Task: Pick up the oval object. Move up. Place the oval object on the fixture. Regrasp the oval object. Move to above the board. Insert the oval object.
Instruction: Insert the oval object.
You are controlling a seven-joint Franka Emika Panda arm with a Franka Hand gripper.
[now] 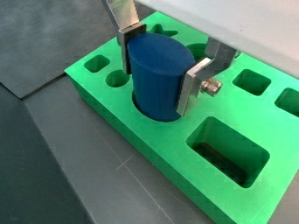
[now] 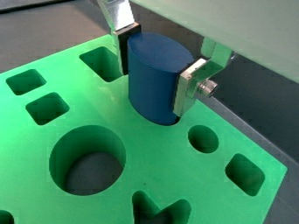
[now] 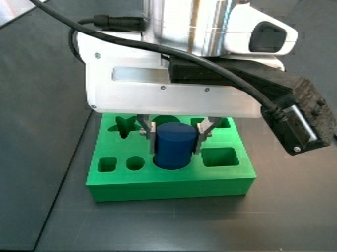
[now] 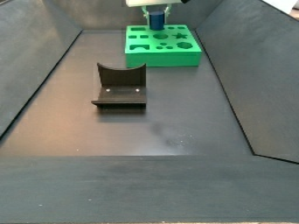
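Peg [image 1: 158,77] placement is seen directly between the two fingers of the gripper [image 1: 166,63], whose silver plates are pressed against opposite sides of the blue body, so the gripper is closed on the peg. The same clamp is shown in both wrist views, with one finger [image 2: 194,80] lying flat against the peg's side and fastened by a small bolt. The peg is held upright, and its lower end is sunk into a hole of the board [image 1: 152,131], the hole's green rim being seen close around the base; how deep it reaches cannot be told. In a side view the peg [image 3: 172,146] is seen standing up from the board near the middle of its front edge, beneath the gripper [image 3: 174,126], and in a side view from farther off the gripper [image 4: 156,16] is seen over the board [image 4: 163,54] at the far end of the floor. The peg [image 2: 156,74] is a short, matte, dark blue solid with a flat top and rounded sides. The board [image 2: 128,175] is a bright green slab, smooth, with round, square, rectangular and star-like holes cut through its top. The fixture [image 4: 119,88], a dark bracket with a curved notch in its upright wall, is set well apart from the board on the dark grey floor.
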